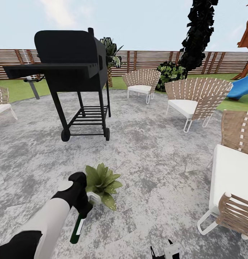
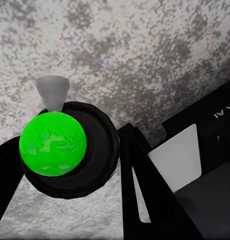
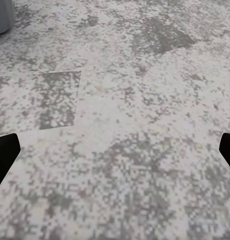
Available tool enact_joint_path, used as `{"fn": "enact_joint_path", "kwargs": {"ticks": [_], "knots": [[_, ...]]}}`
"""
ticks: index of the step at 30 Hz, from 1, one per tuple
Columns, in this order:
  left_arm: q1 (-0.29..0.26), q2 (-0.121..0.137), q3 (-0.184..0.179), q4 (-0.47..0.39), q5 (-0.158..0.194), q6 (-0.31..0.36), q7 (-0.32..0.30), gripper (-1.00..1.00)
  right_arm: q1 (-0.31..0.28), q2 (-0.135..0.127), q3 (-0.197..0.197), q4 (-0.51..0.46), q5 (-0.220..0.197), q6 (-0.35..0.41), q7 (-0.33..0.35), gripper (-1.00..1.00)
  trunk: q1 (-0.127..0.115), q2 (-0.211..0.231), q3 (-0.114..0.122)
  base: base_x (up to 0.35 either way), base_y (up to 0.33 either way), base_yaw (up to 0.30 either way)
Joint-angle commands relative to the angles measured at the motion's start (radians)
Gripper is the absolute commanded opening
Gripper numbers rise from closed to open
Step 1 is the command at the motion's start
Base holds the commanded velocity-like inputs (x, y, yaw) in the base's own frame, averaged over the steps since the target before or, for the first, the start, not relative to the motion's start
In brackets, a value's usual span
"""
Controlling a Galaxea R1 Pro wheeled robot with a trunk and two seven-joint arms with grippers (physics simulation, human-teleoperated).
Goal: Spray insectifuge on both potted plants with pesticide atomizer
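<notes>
On patio, left gripper (image 1: 84,204) holding pesticide atomizer (image 1: 77,227) beside potted plant (image 1: 102,184)

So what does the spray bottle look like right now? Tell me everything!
The pesticide atomizer is a slim, dark green-black bottle with a white stripe down its side. The left hand grips it near the top, so its body hangs down, tilted, above the grey patio. Its green spray head points toward the potted plant, right next to its leaves. From the wrist camera, its top end shows as a bright green ball.
</notes>
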Motion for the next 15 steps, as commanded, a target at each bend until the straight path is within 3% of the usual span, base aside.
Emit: {"fn": "enact_joint_path", "kwargs": {"ticks": [1,8,15], "knots": [[0.006,0.000,0.004,0.000,-0.011,0.010,-0.009,-1.00,-0.001,0.000,0.002,0.001,0.010,-0.001,-0.010,1.00,0.000,0.000,-0.001,0.000,0.000,0.000],[0.019,0.003,0.004,-0.011,-0.010,0.009,-0.007,-1.00,-0.001,0.001,0.002,0.001,0.010,-0.001,-0.007,1.00,0.000,0.000,-0.001,-0.018,0.016,0.000],[0.019,0.004,0.004,-0.015,-0.011,0.010,-0.005,-1.00,-0.001,0.000,0.001,0.001,0.011,-0.001,-0.010,1.00,0.000,0.000,-0.001,-0.214,0.193,0.000]]}}
